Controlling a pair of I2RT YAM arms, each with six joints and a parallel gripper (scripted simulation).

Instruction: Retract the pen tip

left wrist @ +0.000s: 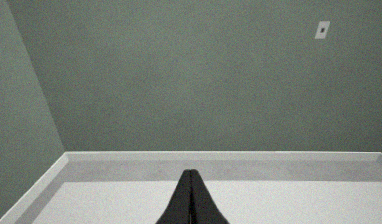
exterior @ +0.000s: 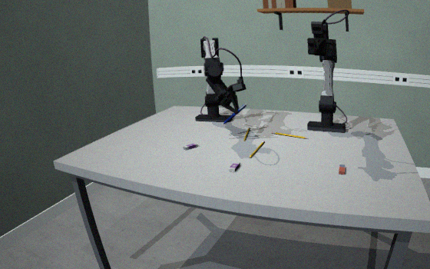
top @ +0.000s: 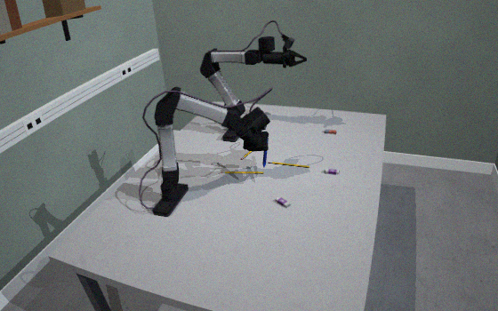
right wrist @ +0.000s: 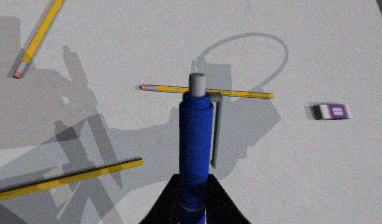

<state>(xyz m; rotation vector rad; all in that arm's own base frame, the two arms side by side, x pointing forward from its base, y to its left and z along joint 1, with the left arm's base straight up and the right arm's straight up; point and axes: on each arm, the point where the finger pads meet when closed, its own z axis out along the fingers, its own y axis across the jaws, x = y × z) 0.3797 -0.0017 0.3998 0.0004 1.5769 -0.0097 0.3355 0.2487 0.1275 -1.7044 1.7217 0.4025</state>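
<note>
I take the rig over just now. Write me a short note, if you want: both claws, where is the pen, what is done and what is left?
Left claw: shut, empty, raised away from the pen.
Right claw: shut on the pen, button clear of the fingers.
Done: pen is grasped and held over the table.
Left: put the pen down. The button stands out, but the writing tip is too small to judge, so check whether it is retracted first.
</note>
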